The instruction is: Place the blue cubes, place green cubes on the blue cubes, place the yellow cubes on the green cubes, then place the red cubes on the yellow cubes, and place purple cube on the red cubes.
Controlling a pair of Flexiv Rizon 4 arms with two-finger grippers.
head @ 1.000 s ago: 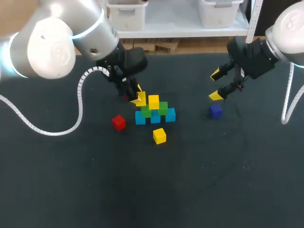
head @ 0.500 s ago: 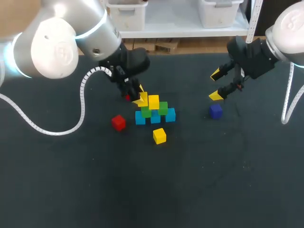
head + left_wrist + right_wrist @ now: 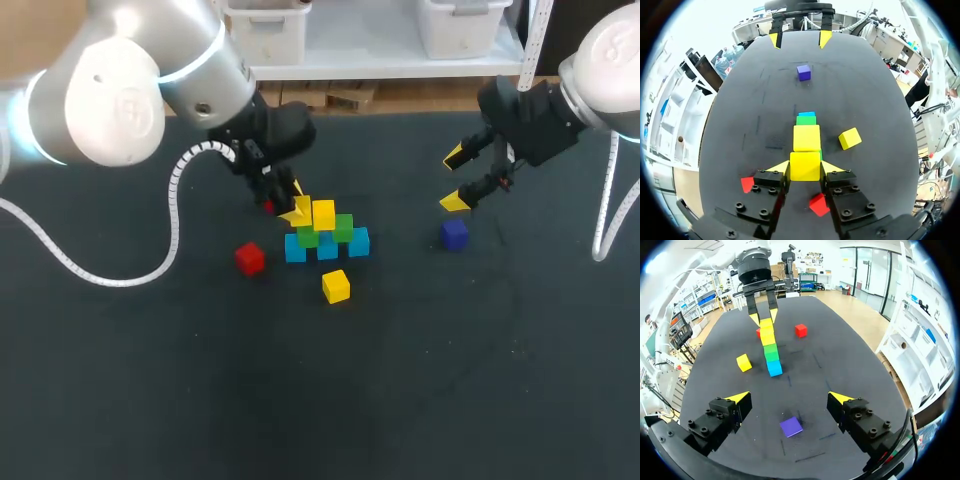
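Note:
A pyramid stands mid-table: three blue cubes (image 3: 327,248) in a row, two green cubes (image 3: 343,228) on them, and a yellow cube (image 3: 323,214) on the greens. My left gripper (image 3: 297,208) is shut on a second yellow cube (image 3: 805,166), held right beside the placed one, over the left green cube (image 3: 308,237). Another loose yellow cube (image 3: 336,286) lies in front of the pyramid. One red cube (image 3: 250,258) sits to its left, a second red cube (image 3: 819,204) lies under my left gripper. The purple cube (image 3: 454,233) lies just below my open, empty right gripper (image 3: 460,180).
My left arm's white coiled cable (image 3: 170,215) loops over the table's left part. The table's back edge (image 3: 400,110) runs close behind both grippers.
My left gripper with the yellow cube has edged slightly right toward the pyramid. The right arm has not moved.

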